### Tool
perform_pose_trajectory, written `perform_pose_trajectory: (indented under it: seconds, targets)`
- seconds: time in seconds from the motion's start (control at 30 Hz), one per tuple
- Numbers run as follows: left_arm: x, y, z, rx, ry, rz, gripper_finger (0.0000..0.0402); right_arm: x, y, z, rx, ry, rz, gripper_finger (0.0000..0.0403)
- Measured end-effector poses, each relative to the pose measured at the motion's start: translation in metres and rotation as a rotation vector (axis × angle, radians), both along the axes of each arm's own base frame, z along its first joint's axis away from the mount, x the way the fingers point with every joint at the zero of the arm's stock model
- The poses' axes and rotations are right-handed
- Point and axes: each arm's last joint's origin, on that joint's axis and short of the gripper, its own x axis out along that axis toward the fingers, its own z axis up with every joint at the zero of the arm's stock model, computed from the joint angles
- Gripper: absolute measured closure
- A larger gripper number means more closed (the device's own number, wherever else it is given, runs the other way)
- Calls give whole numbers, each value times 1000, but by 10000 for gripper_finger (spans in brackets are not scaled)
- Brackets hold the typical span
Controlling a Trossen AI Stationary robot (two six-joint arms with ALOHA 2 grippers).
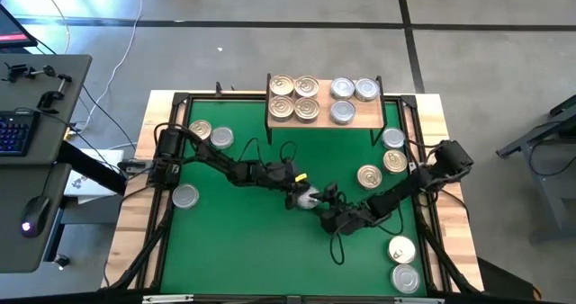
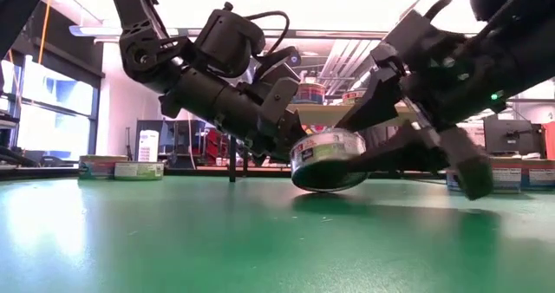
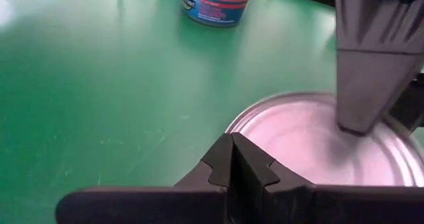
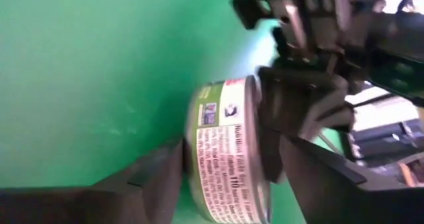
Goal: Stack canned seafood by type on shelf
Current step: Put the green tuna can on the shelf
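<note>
Low view: tilted can (image 2: 329, 159) sits between right pincer (image 2: 395, 146) fingers.

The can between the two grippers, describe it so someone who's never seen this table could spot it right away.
Start at the green mat, below the wooden shelf. Near the mat's middle the left gripper and right gripper meet, and the silver-lidded can sits between them. Unlike the other cans lying flat on the mat, this one is tilted, one edge lifted, with the right gripper's jaws around its sides and the left's shut jaws against it.
</note>
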Motion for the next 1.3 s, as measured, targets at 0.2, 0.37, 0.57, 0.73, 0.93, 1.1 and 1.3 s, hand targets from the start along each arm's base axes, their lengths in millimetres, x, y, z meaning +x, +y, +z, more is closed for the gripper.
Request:
perform_pose_trajectory:
  seconds: [0.2, 0.37, 0.57, 0.73, 0.93, 1.1, 1.3]
  targets:
    - [-2, -1, -4, -26, 29, -6, 401, 6, -12, 1, 27, -17, -51, 213]
    - [-3, -2, -5, -23, 36, 7, 402, 8, -17, 0, 106, -15, -47, 272]
    - [-4, -7, 2, -23, 33, -5, 401, 3, -6, -1, 158, -43, -74, 285]
    - [-10, -16, 20, 46, 83, 1, 401, -19, 17, 13, 113, -76, -100, 285]
    - [-22, -22, 28, 168, 189, 111, 401, -57, 29, 66, 8, -128, -162, 286]
    - [-23, -27, 27, 173, 185, 122, 401, -72, 3, 128, -88, -43, -275, 286]
    - [-23, -31, 27, 175, 185, 114, 401, -79, -54, 167, -228, 206, -465, 286]
